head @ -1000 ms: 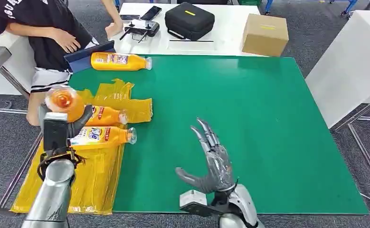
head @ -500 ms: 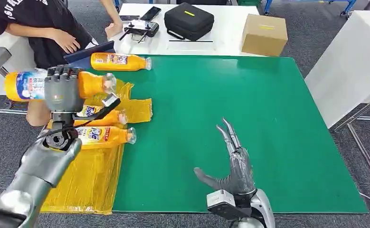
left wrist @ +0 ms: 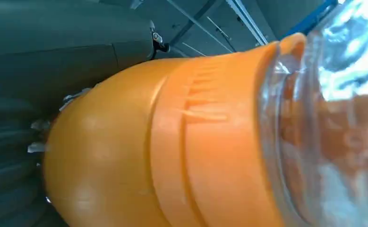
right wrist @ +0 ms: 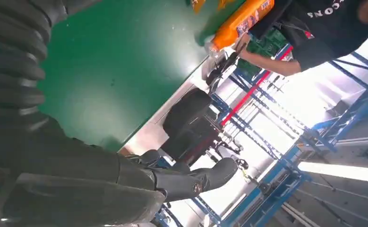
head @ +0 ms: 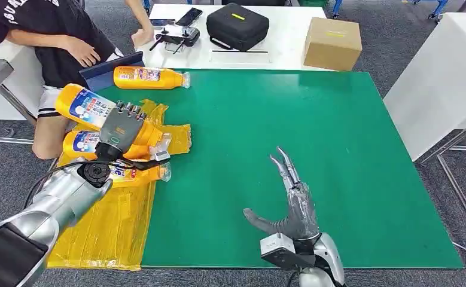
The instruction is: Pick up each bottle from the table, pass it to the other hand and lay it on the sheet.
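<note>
Head view: held bottle [head: 96, 112] tilted (cap rightward, down).

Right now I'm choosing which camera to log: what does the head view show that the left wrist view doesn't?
Head view alone: the left hand gripping the held bottle above the yellow sheet, the open right hand over the green table, and a spare bottle. Left wrist view alone: a close-up of that bottle's ribbed orange body. Shared: the held bottle.
</note>
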Tool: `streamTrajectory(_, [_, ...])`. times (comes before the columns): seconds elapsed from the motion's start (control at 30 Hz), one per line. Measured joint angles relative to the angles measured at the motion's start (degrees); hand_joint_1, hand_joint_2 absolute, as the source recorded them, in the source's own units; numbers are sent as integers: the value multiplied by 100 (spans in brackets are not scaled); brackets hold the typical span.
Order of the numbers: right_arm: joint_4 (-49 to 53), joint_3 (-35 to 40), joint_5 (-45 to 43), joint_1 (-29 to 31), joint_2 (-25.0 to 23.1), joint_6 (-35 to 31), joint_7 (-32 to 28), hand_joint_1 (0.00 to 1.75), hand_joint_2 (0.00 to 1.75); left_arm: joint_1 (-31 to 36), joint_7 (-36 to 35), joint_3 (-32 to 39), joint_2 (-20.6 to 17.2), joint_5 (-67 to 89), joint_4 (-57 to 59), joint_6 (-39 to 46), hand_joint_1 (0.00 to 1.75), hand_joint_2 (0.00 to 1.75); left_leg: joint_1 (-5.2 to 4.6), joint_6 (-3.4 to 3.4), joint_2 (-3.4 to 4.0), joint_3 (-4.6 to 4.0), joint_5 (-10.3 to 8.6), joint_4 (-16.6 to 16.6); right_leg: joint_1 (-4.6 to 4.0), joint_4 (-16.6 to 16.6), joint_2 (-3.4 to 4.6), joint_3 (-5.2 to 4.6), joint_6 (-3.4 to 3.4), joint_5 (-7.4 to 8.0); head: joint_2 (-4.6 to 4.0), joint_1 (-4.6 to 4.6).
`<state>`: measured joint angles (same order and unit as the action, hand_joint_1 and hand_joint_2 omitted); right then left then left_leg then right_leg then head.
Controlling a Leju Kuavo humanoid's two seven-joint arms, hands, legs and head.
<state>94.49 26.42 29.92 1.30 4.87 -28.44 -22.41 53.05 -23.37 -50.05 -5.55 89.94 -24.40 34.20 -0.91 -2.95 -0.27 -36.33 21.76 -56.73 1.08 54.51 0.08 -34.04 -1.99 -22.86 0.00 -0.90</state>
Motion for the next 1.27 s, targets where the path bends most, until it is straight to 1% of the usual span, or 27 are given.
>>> streamTrajectory(0.23, [-35, 9, 0, 1, 7, 0, -2, 0, 175, 63, 0, -116, 37, 0, 210, -2, 175, 175, 0, 0, 0, 0, 0, 0, 0, 1, 0, 0, 0, 0, 0, 0])
streamTrajectory(0.37, [-48, 15, -11, 0, 9, -22, -8, 0, 175, 106, 147, -92, 66, -123, 335, -295, 175, 175, 0, 0, -1, 0, 0, 0, 0, 1, 0, 1, 0, 0, 0, 0])
streamTrajectory(0.5, [-66, 26, -11, -13, 7, -39, -9, 0, 175, 113, 282, 2, 83, -258, 455, -406, 175, 175, -1, 0, -1, 0, 0, 0, 0, 1, 0, 1, 0, 0, 0, 0])
streamTrajectory(0.53, [-74, 29, -9, -12, 7, -42, -11, 0, 175, 113, 286, 28, 88, -288, 481, -424, 148, 175, -1, 0, -1, 0, 0, 0, 0, 1, 0, 1, 0, 0, 0, 0])
streamTrajectory(0.57, [-79, 31, -9, -11, 4, -46, -11, 0, 175, 113, 286, 85, 94, -319, 512, -443, 0, 175, 0, 0, -1, 0, 0, 0, 0, 1, 0, 1, 0, 0, 0, 0])
streamTrajectory(0.67, [-103, 35, 6, -1, -7, -44, 26, 0, 175, 112, 286, 270, 103, -469, 590, -459, 0, 175, 0, 0, -1, 0, 0, 0, -1, 1, 0, 1, 0, 0, 0, -2])
streamTrajectory(0.87, [-164, 42, 26, 61, -46, -11, 92, 0, 175, 114, 284, 823, 103, -673, 665, -231, 0, 175, 1, 0, -1, 0, 0, 1, -1, 1, 0, 2, 0, 0, 0, 0])
streamTrajectory(1.07, [-260, 53, 26, 150, -85, 68, 92, 0, 175, 100, 372, 1165, 118, -774, 704, -153, 0, 175, 1, 0, -2, 0, 0, 0, -1, 1, -1, 3, 0, 0, 0, 0])
streamTrajectory(1.27, [-284, 57, 26, 163, -114, 74, 114, 0, 175, 10, 695, 1641, 214, -1086, 713, 11, 0, 175, 0, 0, -3, 0, 0, 0, 0, 1, -1, 3, 0, 0, 0, 0])
